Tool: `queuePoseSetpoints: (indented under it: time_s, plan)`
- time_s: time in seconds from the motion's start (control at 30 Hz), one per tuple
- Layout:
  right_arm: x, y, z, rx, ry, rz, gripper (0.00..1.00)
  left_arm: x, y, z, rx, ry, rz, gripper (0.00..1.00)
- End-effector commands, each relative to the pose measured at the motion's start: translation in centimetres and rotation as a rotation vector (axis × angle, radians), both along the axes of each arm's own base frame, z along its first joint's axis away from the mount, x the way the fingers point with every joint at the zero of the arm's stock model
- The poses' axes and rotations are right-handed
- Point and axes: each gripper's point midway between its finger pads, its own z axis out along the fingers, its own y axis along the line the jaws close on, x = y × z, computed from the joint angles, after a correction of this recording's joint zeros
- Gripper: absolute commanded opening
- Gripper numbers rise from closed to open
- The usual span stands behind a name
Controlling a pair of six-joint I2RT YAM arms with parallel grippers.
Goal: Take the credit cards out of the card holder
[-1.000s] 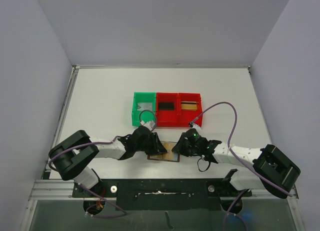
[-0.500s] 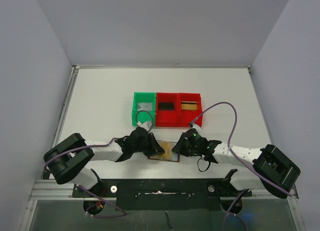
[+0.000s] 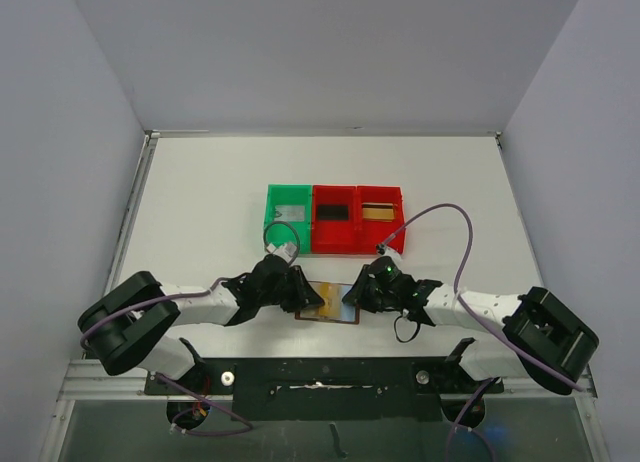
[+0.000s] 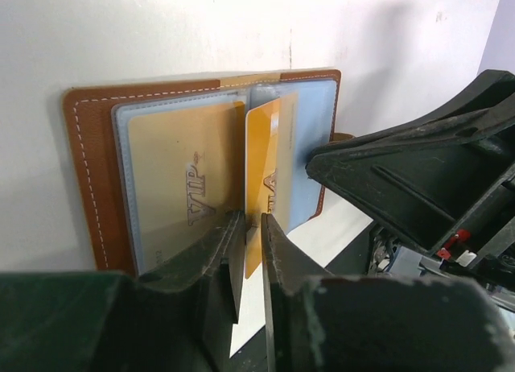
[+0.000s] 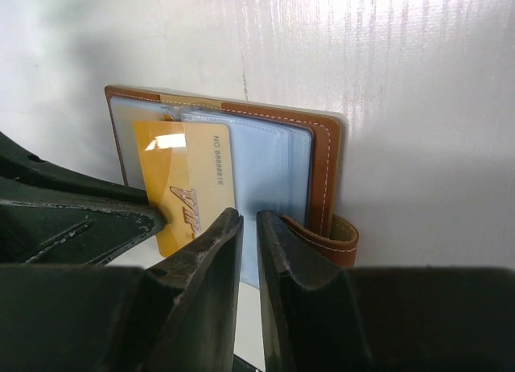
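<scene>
One thin gold plastic card (image 4: 262,146), probably slick: my left gripper (image 4: 252,221) pinches its edge, right gripper (image 5: 249,221) clamps the brown leather card holder (image 5: 325,167).

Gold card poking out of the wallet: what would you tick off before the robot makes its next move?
1. Left jaws closed on the near edge of the half-out gold card: ok.
2. Right jaws gripping the card holder by a pale blue sleeve edge, to steady it: ok.
3. Card holder lying open on the table: ok.
4. Gripped card clear of the holder: not ok, most of it overlaps the sleeves.
5. VIP card seated in its own sleeve, away from the left jaws: ok.
6. Room for the card in the bins: cannot tell.
</scene>
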Motion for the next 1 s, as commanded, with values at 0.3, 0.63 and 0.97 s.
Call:
queuePoseSetpoints:
  time_s: [0.3, 0.63, 0.97]
  plan:
    - [-1.4, -2.3, -3.2, -0.130, 0.073, 0.011, 0.17, 0.2, -2.8, 1.7, -0.183, -0.009, -0.047, 0.20]
    - [-1.4, -2.2, -3.0, -0.127, 0.068, 0.014, 0.17, 0.7, -2.0, 1.1, -0.123, -0.012, -0.007, 0.00]
    - [1.0, -1.0, 0.1, -0.093, -0.031, 0.058, 0.22, 0.8, 1.7, 2.4, 0.024, -0.094, 0.018, 0.00]
